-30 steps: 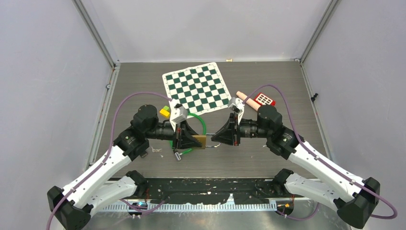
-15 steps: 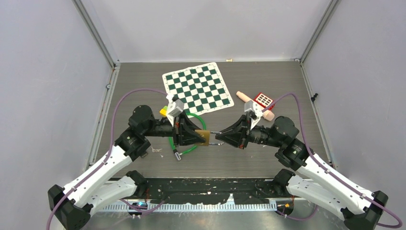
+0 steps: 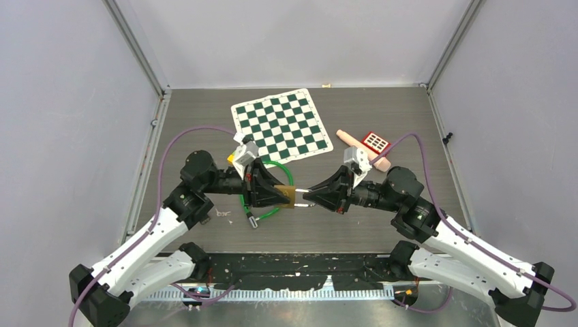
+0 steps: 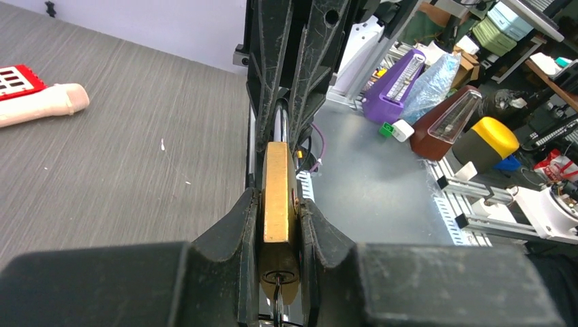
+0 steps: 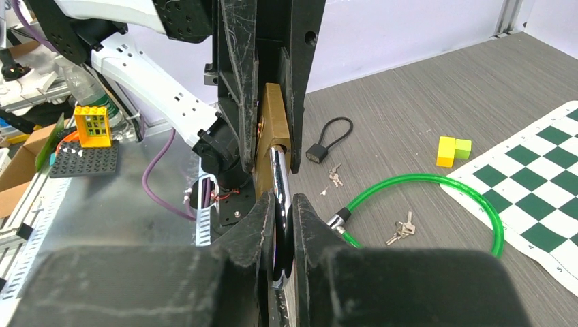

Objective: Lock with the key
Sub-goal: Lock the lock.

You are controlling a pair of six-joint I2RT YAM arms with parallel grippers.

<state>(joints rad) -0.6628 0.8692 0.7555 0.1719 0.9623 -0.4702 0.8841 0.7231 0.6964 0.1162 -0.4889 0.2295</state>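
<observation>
The brass padlock (image 4: 276,180) is held off the worktop (image 3: 402,116), between the two arms, and is pinched by the left gripper (image 4: 278,204). A silver metal part (image 5: 279,174) projecting from its far end is clamped by the right gripper (image 5: 281,204). This part is the shackle. A green cable loop (image 5: 443,180) is seen lying on the worktop.

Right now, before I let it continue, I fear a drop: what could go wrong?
1. The left gripper pinches the padlock by its flat sides only; a skewed pull from the other arm could twist it loose.
2. The right gripper holds just a thin silver bar at the padlock's end; it may slip.
3. A drop would land near the green cable and loose keys.
</observation>
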